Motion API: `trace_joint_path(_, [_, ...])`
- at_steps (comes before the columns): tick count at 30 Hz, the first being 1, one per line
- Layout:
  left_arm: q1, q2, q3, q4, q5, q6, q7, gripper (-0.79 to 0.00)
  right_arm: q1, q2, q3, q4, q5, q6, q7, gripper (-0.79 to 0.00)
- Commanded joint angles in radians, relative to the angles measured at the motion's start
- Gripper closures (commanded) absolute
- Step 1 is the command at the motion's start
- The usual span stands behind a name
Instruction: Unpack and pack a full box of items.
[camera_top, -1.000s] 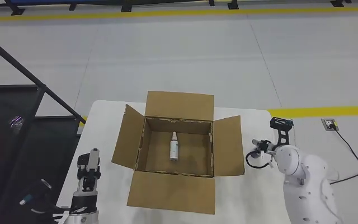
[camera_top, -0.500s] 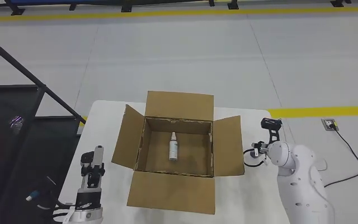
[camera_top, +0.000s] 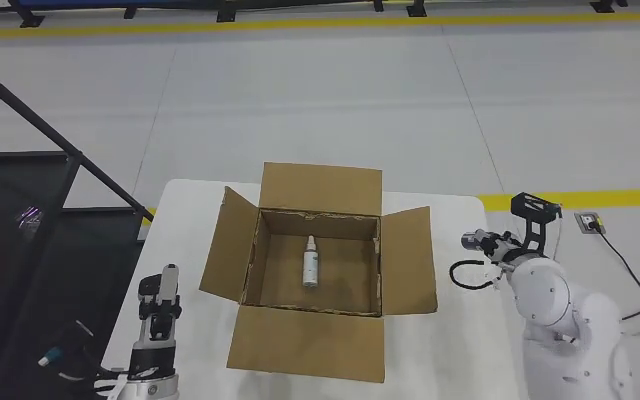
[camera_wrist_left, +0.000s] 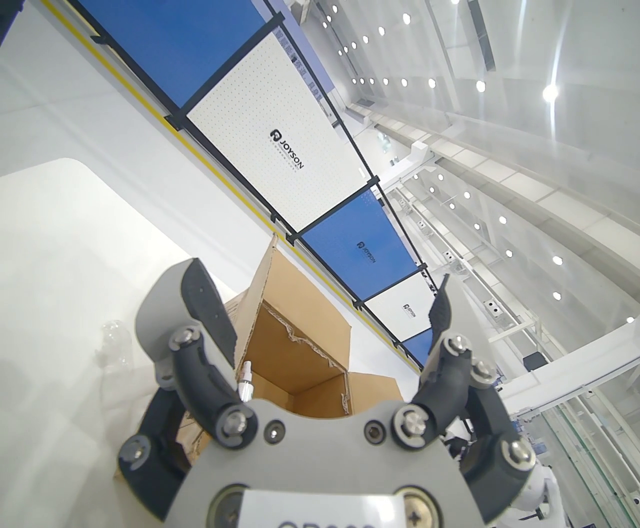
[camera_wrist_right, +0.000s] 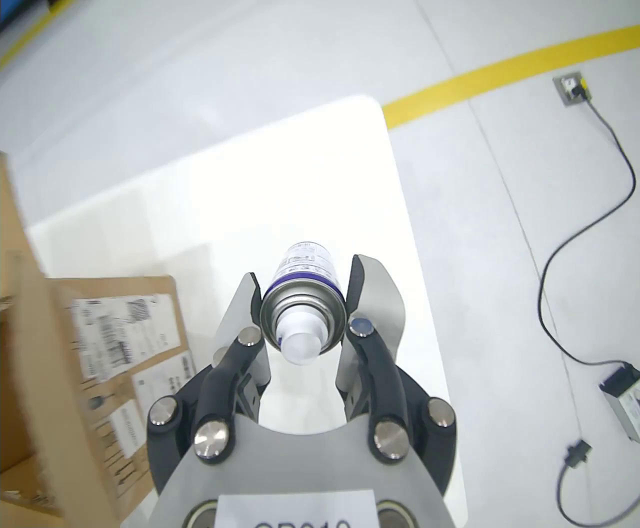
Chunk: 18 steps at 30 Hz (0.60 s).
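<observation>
An open cardboard box (camera_top: 312, 340) stands in the middle of the white table (camera_top: 185, 210), its four flaps spread outward. A small white spray bottle (camera_top: 311, 260) lies on the box floor. My right gripper (camera_wrist_right: 305, 280) is shut on a spray can (camera_wrist_right: 304, 295) with a white cap and a purple band. It holds the can above the table right of the box, where the top view shows this gripper (camera_top: 475, 241). My left gripper (camera_top: 160, 290) sits at the table's front left. Its fingers (camera_wrist_left: 200, 290) stand open and empty, tilted up toward the box (camera_wrist_left: 310, 350).
A small clear plastic piece (camera_wrist_left: 112, 340) lies on the table near the left gripper. The table's right edge (camera_wrist_right: 405, 210) runs close to the held can. Beyond it, a cable (camera_wrist_right: 590, 240) and a socket lie on the floor. A black frame (camera_top: 60, 190) stands at the left.
The right gripper has closed on the spray can and risen a little. The left gripper has barely shifted.
</observation>
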Motion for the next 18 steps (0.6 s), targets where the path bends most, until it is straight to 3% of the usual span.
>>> trace_joint_path(1, [0.005, 0.000, -0.002, -0.002, -0.002, -0.007, 0.001, -0.785, -0.060, -0.003, -0.016, -0.185, 0.007, 0.027, -0.032, 0.000])
trace_joint_path(5, [0.017, 0.000, -0.014, 0.005, -0.018, -0.020, 0.005, -0.785, -0.130, -0.006, -0.083, -0.375, 0.019, 0.012, -0.079, 0.000])
trace_joint_path(10, [0.035, 0.000, -0.036, 0.013, -0.043, -0.037, 0.013, -0.785, -0.096, -0.009, -0.277, -0.381, 0.004, -0.092, -0.074, 0.000])
trace_joint_path(14, [0.049, 0.000, -0.062, 0.018, -0.067, -0.044, 0.023, -0.785, 0.004, -0.017, -0.460, -0.273, -0.035, -0.154, 0.020, 0.000])
trace_joint_path(18, [0.067, -0.001, -0.084, 0.020, -0.089, -0.057, 0.029, -0.785, 0.161, -0.041, -0.647, -0.053, -0.109, -0.147, 0.113, 0.000])
